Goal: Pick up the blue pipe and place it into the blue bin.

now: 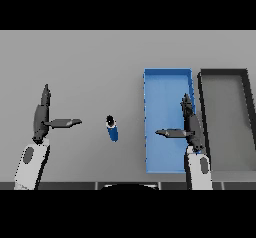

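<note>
A short blue pipe (112, 129) with a dark open end lies on the grey table, just left of the blue bin (162, 89). My right hand (190, 125) hovers over the bin's right side, fingers straight and thumb pointing left, holding nothing. My left hand (41, 117) is at the left of the table, open too, its thumb stretched toward the pipe with a gap between them.
A dark-rimmed grey bin (247, 112) stands directly right of the blue bin. Bare grey table (90, 62) stretches behind and to the left of the pipe.
</note>
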